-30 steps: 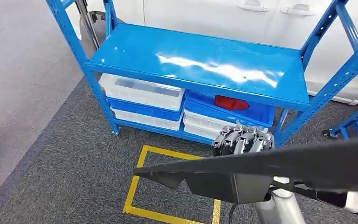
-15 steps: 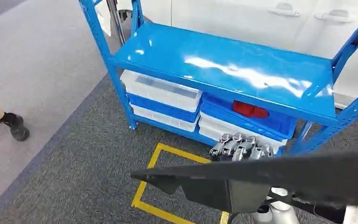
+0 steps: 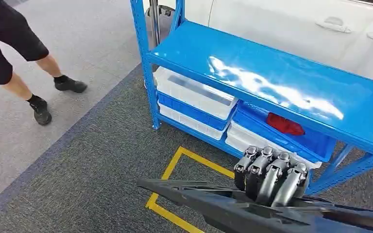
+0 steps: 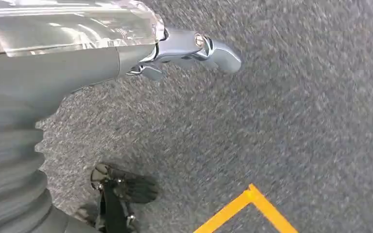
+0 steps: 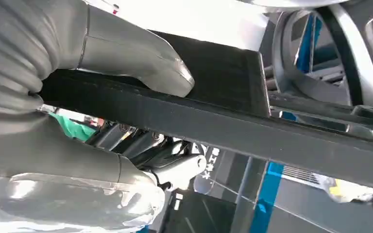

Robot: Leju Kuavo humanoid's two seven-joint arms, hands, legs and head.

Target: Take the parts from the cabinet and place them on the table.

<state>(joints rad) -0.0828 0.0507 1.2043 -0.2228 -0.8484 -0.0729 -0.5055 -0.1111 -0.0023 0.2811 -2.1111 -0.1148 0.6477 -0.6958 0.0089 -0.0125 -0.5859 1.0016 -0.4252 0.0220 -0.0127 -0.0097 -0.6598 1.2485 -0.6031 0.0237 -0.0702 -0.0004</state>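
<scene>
Part (image 3: 233, 206): a long, flat, matte black piece, plastic-looking, with a tapering pointed end that reaches toward 9 o'clock low in the head view. The right hand (image 3: 270, 175) grips it, dark metal-jointed fingers (image 3: 252, 170) curled over its top edge; in the right wrist view the smooth grey thumb (image 5: 141, 60) presses on the flat face of the part (image 5: 223, 121) and the fingers wrap below it. The left hand (image 4: 189, 48) hangs over coarse grey carpet (image 4: 296, 111), glossy grey fingers loosely apart, holding nothing. At 12 to 2 o'clock stands the blue steel rack (image 3: 281, 82), its shelf glossy, with white and blue plastic bins (image 3: 194, 97) beneath. Yellow tape (image 3: 165, 179) marks the carpet. A person (image 3: 9, 43) stands at 10 o'clock.
</scene>
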